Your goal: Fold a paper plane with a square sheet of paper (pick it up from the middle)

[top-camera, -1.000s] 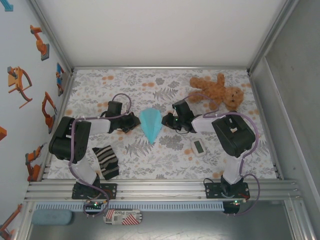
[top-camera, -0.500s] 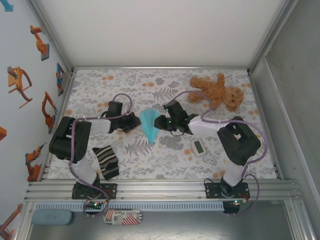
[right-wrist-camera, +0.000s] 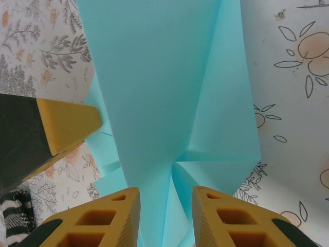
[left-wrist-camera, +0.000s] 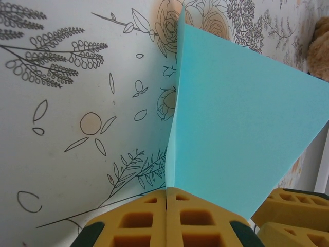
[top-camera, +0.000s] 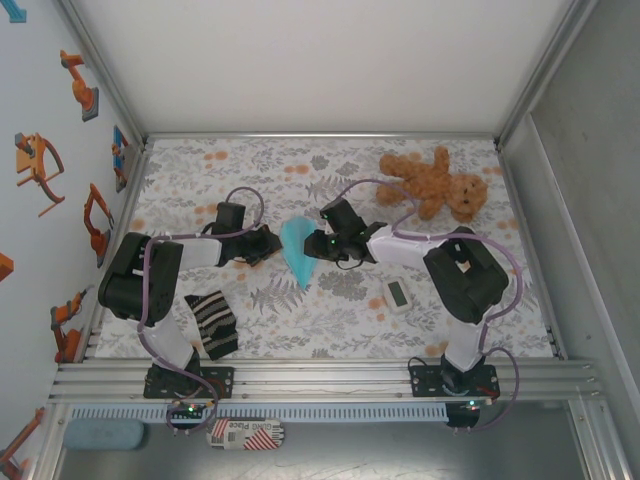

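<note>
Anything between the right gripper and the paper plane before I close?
Nothing visible. The right gripper stands open astride the folded edge of the paper plane; the left gripper, shut on the plane, sits off to the side.

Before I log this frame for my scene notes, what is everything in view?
paper plane: one, light blue, table centre, between the arms
teddy bear: one, brown, far right of the table
gadget: one, white, near right of the plane
striped cloth: one, black and cream, near left
table cover: one, white with floral print, under everything
left end effector: one, yellow pads, shut on the plane
right end effector: one, yellow pads, open, astride the plane
</note>
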`<action>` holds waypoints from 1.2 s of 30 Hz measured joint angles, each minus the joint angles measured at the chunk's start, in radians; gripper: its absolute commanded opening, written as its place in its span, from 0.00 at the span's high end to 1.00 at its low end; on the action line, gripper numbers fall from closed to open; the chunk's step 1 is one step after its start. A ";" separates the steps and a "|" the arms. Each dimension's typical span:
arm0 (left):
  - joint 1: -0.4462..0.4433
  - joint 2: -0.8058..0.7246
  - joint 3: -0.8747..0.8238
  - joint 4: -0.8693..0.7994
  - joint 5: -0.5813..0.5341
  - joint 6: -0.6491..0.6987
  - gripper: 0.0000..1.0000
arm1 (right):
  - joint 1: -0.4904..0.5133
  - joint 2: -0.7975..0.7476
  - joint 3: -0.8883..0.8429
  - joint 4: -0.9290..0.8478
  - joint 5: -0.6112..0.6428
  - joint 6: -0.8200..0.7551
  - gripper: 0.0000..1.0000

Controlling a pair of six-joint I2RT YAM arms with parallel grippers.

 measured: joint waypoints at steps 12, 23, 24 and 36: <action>0.000 0.004 0.000 0.004 0.011 0.000 0.96 | 0.026 0.030 0.008 -0.027 -0.008 -0.002 0.63; 0.000 0.004 0.000 0.008 0.026 -0.001 0.96 | 0.093 0.047 0.107 -0.110 0.036 -0.047 0.53; 0.000 0.004 0.000 0.008 0.027 -0.001 0.96 | 0.100 0.054 0.120 -0.126 0.051 -0.053 0.51; 0.000 0.004 0.000 0.015 0.045 -0.004 0.96 | 0.127 0.111 0.175 -0.242 0.133 -0.090 0.47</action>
